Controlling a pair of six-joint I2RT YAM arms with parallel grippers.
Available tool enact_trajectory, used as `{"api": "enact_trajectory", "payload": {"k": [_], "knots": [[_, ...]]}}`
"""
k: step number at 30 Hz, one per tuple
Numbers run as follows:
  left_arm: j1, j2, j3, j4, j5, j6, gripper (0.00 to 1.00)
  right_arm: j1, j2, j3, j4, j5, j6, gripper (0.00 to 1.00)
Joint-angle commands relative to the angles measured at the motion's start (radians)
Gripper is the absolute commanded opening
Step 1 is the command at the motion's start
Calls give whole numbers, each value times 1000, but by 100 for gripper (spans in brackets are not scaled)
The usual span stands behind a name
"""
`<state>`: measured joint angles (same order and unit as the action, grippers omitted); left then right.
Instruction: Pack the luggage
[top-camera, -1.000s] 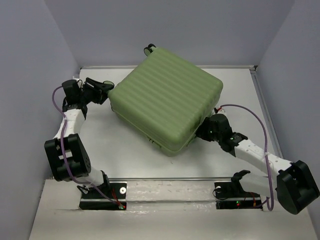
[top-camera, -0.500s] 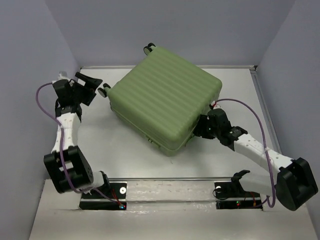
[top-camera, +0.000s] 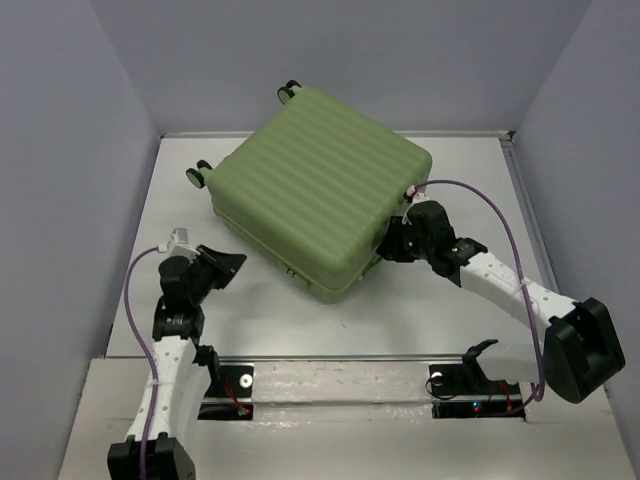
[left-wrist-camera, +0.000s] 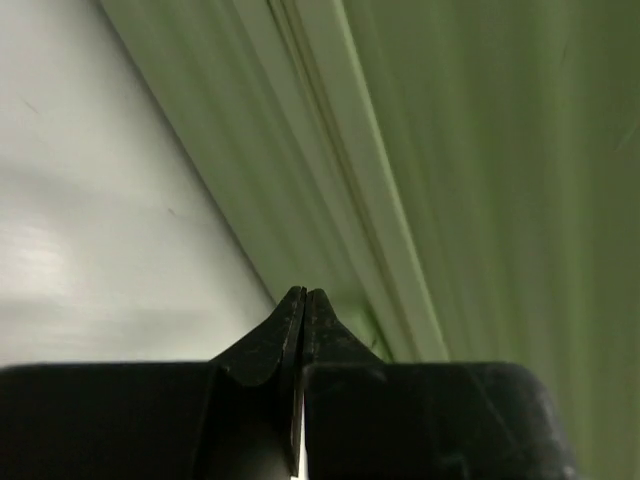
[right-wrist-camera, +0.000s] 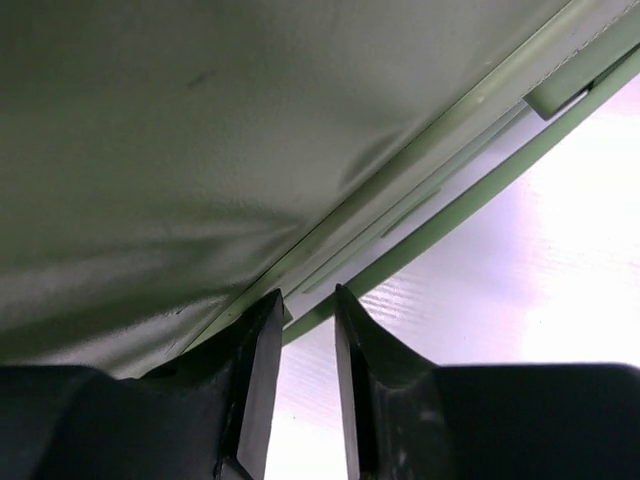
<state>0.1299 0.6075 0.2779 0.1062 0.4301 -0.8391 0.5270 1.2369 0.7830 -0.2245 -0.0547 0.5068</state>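
**Change since the earlier frame.** The left arm has withdrawn from the 10 o'clock corner of the luggage to the 8 o'clock zone of the table, and its fingers have gone from spread to closed. The luggage has shifted slightly towards 11 o'clock. The right arm has followed its 4 o'clock edge.

**Top external view.** The luggage (top-camera: 320, 205) lies flat at mid-table with its shell closed and ribbed face up. Its wheels (top-camera: 198, 175) point to 10 o'clock. The left gripper (top-camera: 222, 265) sits just beside the 8 o'clock edge. The right gripper (top-camera: 392, 245) is against the 4 o'clock edge. No loose items are visible on the table (top-camera: 450, 310).

**Left wrist view.** The pincer is pressed fully together and holds nothing. It aims at the side-wall seam of the luggage.

**Right wrist view.** The pincer stands narrowly apart at the seam lip under the shell, with nothing evidently pinched.

**Progress, as a judgement.** The lid is down, so loading appears complete. Securing the seam appears to remain. Whether it is fastened cannot be told.
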Motion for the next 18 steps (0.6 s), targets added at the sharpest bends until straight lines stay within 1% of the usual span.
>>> {"api": "enact_trajectory", "payload": {"k": [1, 2, 3, 4, 5, 6, 7, 10, 11, 12, 13, 14, 15, 16, 17, 18], "knots": [[-293, -116, -94, 32, -117, -106, 7, -15, -20, 76, 212, -45, -66, 31], [-343, -124, -129, 33, -172, -120, 6, -15, -45, 46, 214, -65, -82, 29], [-386, -130, -150, 41, -191, -136, 6, -15, -74, 21, 212, -86, -97, 28], [-465, -137, -193, 79, -218, -171, 6, -15, -147, -11, 214, -136, -132, 23], [-504, -134, -194, 102, -218, -187, 6, -15, -189, -46, 212, -155, -145, 20], [-539, -127, -218, 118, -253, -193, 6, -15, -227, -85, 209, -174, -149, 17], [-609, -97, -218, 142, -278, -195, 6, -15, -302, -161, 212, -219, -145, 7], [-705, -22, -192, 202, -344, -192, 6, -15, -381, -261, 257, -298, -129, 7], [-760, 36, -159, 231, -375, -183, 6, -15, -416, -310, 276, -325, -126, 7], [-806, 85, -137, 237, -395, -172, 6, -15, -428, -341, 295, -342, -134, 14], [-823, 103, -120, 243, -410, -161, 6, -15, -436, -349, 303, -359, -143, 21], [-832, 118, -97, 253, -419, -140, 6, -15, -436, -353, 312, -381, -149, 33], [-837, 127, -91, 262, -419, -134, 7, -15, -432, -353, 321, -405, -154, 33], [-839, 141, -85, 277, -415, -129, 9, -6, -424, -350, 344, -442, -168, 40], [-840, 144, -82, 282, -412, -114, 13, 5, -404, -349, 358, -453, -175, 42], [-840, 146, -80, 285, -409, -114, 15, 14, -404, -346, 370, -461, -188, 43]]}}
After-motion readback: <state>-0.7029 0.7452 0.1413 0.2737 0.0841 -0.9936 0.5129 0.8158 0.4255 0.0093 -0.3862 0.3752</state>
